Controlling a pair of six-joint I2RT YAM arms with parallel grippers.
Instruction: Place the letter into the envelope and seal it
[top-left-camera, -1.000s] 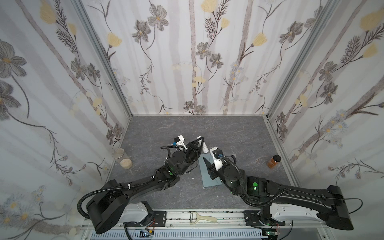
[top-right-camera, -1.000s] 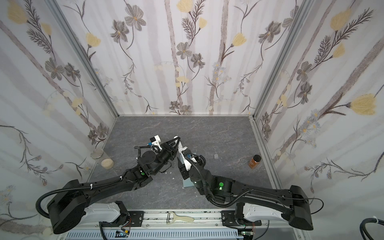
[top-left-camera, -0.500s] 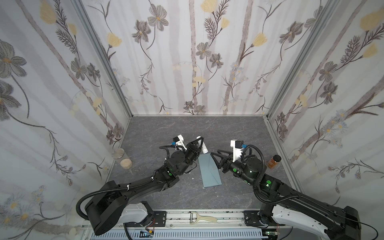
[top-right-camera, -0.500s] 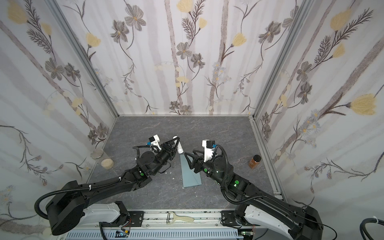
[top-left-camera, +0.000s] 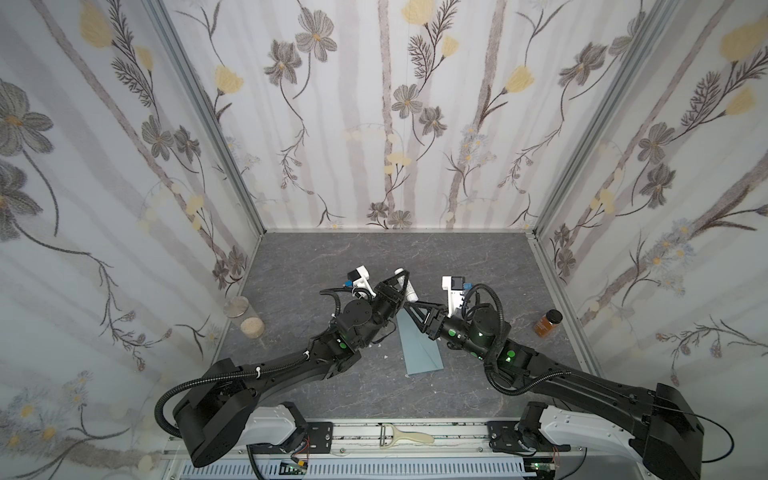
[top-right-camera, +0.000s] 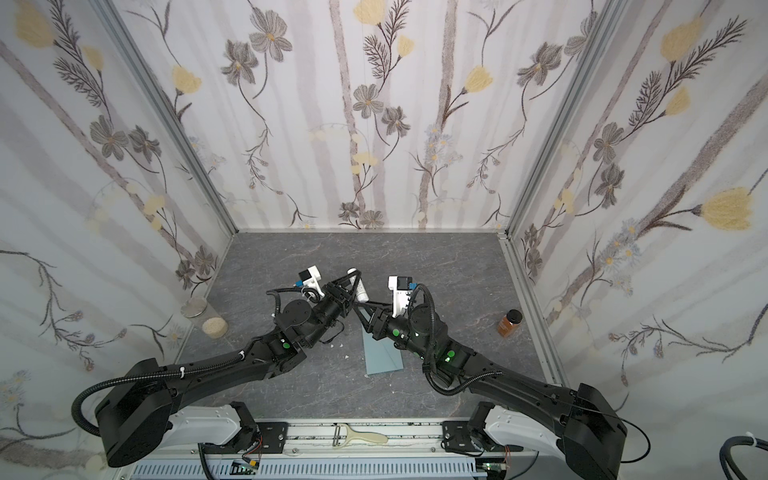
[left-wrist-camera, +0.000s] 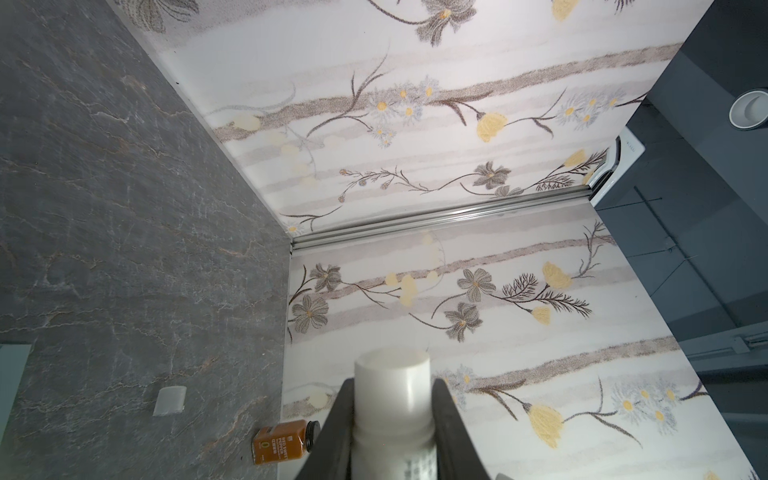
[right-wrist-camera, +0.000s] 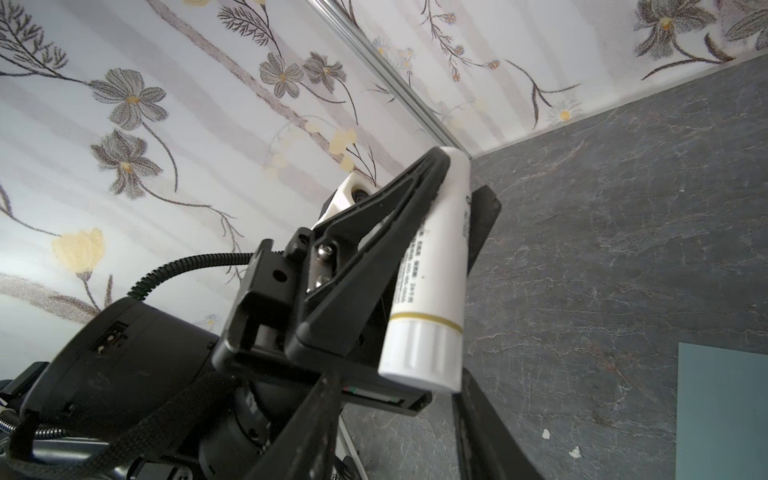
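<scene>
My left gripper (top-left-camera: 400, 277) is shut on a white glue stick (top-left-camera: 409, 291), held tilted above the grey table; the left wrist view shows the glue stick (left-wrist-camera: 392, 395) clamped between both fingers. My right gripper (top-left-camera: 411, 309) is open, and its two fingers flank the stick's ribbed end (right-wrist-camera: 419, 361) without a clear grip. The blue-grey envelope (top-left-camera: 419, 351) lies flat on the table beneath and in front of both grippers, also in a top view (top-right-camera: 382, 353) and the right wrist view (right-wrist-camera: 723, 407). The letter is out of view.
An amber bottle (top-left-camera: 548, 322) stands near the right wall. A lidded glass jar (top-left-camera: 237, 306) and a cork disc (top-left-camera: 252, 327) sit by the left wall. A small pale cap (left-wrist-camera: 169, 400) lies on the table. A peeler (top-left-camera: 405, 436) rests on the front rail.
My right arm has lifted off the envelope, swung out to the right, then brought its gripper in at the glue stick's end, jaws narrowing. The left arm has held still.
</scene>
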